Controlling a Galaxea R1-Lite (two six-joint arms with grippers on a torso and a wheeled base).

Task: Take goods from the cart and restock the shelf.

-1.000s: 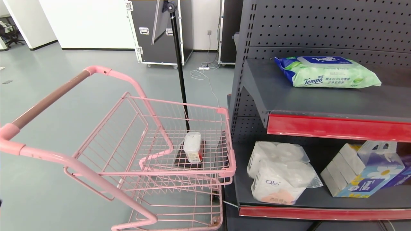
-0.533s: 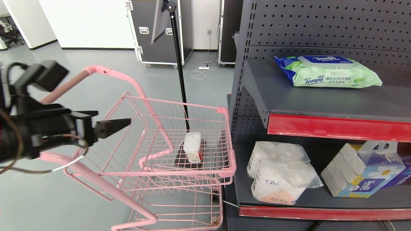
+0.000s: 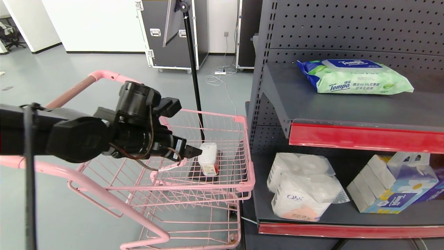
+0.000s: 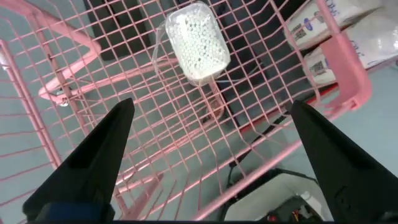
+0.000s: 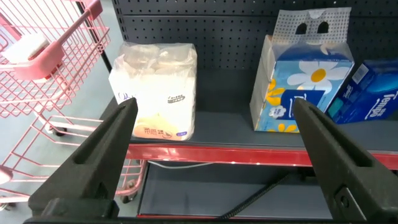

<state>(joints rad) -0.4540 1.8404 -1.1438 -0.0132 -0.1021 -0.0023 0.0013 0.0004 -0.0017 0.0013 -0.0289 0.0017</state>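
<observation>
Pink cart (image 3: 248, 173) holds white jar (image 3: 207, 159), upright on basket floor near shelf-side wall. Left gripper (image 4: 211, 107) over basket, spread wide, jar just beyond tips, not touching. Right gripper (image 5: 214, 104) spread wide, holding nothing, facing lower shelf (image 5: 249, 154) with toilet-roll pack (image 5: 155, 90), tissue box (image 5: 305, 81).
</observation>
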